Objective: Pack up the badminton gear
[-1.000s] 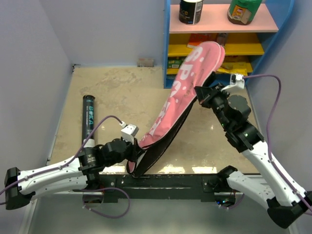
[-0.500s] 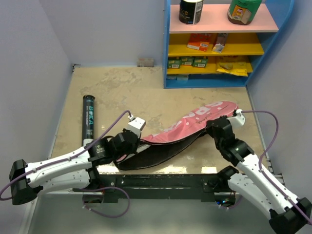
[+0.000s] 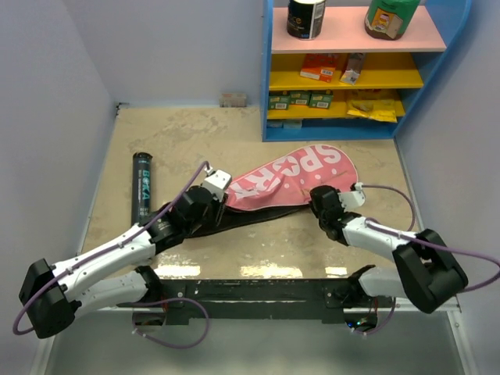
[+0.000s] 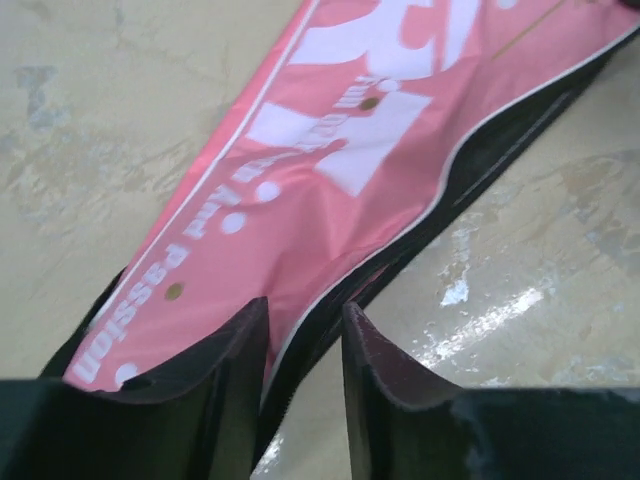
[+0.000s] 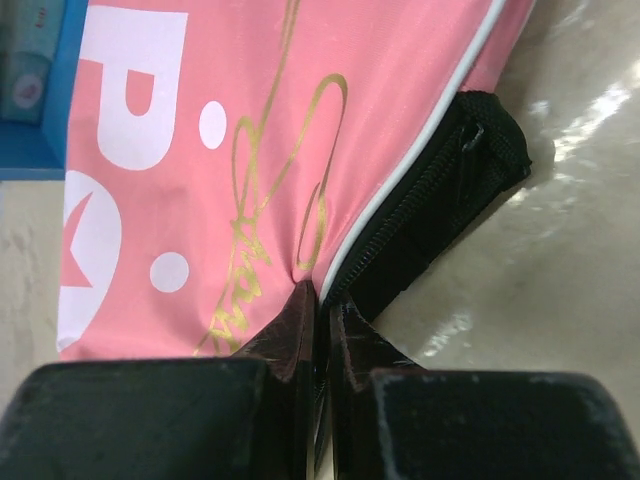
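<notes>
The pink racket-shaped bag [image 3: 301, 176] lettered "SPORT" lies flat across the table, its wide end to the right and its narrow end to the left. My right gripper [image 3: 319, 200] is shut on the bag's white-piped zipper edge [image 5: 400, 180] at the wide end, as the right wrist view [image 5: 322, 292] shows. My left gripper [image 3: 212, 197] is at the narrow end, and its fingers stand apart. The bag's [image 4: 330, 170] black edge runs loosely between them in the left wrist view [image 4: 305, 312]. A long black shuttle tube [image 3: 142, 187] lies on the table at the left.
A blue shelf unit [image 3: 269, 78] with jars on top and boxes on yellow shelves stands at the back right, just beyond the bag's wide end. Grey walls close in both sides of the table [image 3: 195, 141].
The bag came down from being held tilted in the air by both grippers to lying flat on the table. My right arm came down with it. My left gripper opened and let go of the narrow end.
</notes>
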You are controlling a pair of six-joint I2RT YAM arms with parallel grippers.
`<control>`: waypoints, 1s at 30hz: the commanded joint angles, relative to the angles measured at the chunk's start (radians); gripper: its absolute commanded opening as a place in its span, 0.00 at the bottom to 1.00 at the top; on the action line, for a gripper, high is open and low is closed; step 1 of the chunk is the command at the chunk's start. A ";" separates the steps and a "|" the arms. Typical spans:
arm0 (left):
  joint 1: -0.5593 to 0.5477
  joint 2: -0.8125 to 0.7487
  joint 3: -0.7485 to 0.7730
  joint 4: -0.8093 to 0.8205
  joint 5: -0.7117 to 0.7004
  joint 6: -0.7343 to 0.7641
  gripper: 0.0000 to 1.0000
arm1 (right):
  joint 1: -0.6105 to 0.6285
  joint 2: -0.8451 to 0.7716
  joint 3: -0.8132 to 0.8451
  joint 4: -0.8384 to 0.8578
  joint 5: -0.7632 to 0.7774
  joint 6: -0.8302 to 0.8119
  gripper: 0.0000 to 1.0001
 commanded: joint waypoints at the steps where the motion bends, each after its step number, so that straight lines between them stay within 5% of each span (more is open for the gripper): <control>1: -0.008 0.013 0.072 0.279 0.265 -0.001 0.81 | 0.039 0.101 0.023 0.188 -0.196 0.086 0.00; 2: -0.008 0.007 0.069 0.279 0.282 -0.011 0.96 | 0.039 0.133 0.027 0.196 -0.196 0.093 0.00; 3: -0.010 0.001 0.065 0.279 0.296 -0.032 1.00 | 0.039 0.147 0.033 0.214 -0.193 0.096 0.00; 6: -0.010 -0.040 0.043 0.279 0.333 -0.061 1.00 | 0.041 0.209 0.050 0.235 -0.201 0.117 0.00; 11: 0.015 -0.028 0.051 0.207 0.197 -0.063 1.00 | 0.039 0.260 0.052 0.255 -0.196 0.168 0.00; 19: 0.118 0.093 -0.009 0.260 0.112 -0.110 0.79 | 0.042 0.077 -0.035 0.145 -0.126 0.206 0.00; 24: 0.122 0.170 -0.047 0.294 0.063 -0.133 0.73 | 0.041 -0.082 -0.003 -0.057 -0.081 0.096 0.45; 30: 0.122 0.207 -0.084 0.336 0.097 -0.170 0.68 | 0.042 -0.239 0.125 -0.284 -0.096 -0.109 0.58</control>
